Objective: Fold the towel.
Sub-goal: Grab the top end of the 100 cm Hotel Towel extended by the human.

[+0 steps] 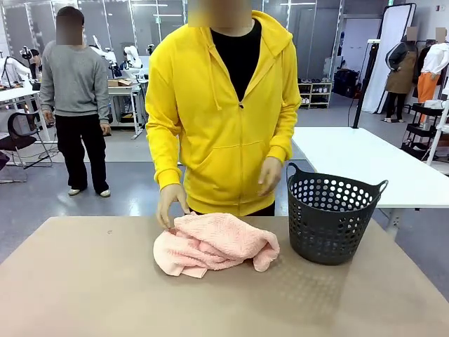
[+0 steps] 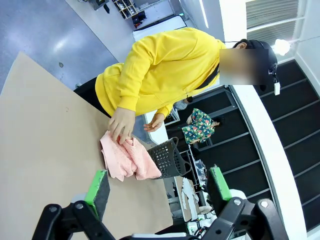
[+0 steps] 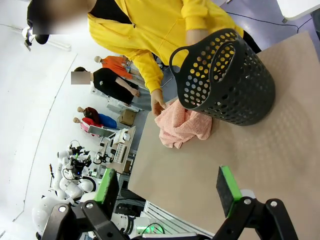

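At the far side of the tan counter, the person's hand rests on the left end of the salmon-pink terry towel. The towel lies bunched in a crumpled heap, not spread out. Just to its right stands the dark grey perforated basket, close beside the cloth; whether they touch, I cannot tell.

My worries are these. The heap hides its hem and corners, so a pinch into it would likely catch several layers and drag a lump rather than one corner. Reaching in while the hand lies on the cloth risks a knock against it. A pull toward the right could snag the towel on the basket or tip the basket over.

My left pincer hangs well back from the towel, its green pads wide apart, holding and touching nothing. My right pincer is likewise spread wide above bare counter, empty, with the basket and the towel well ahead of it.
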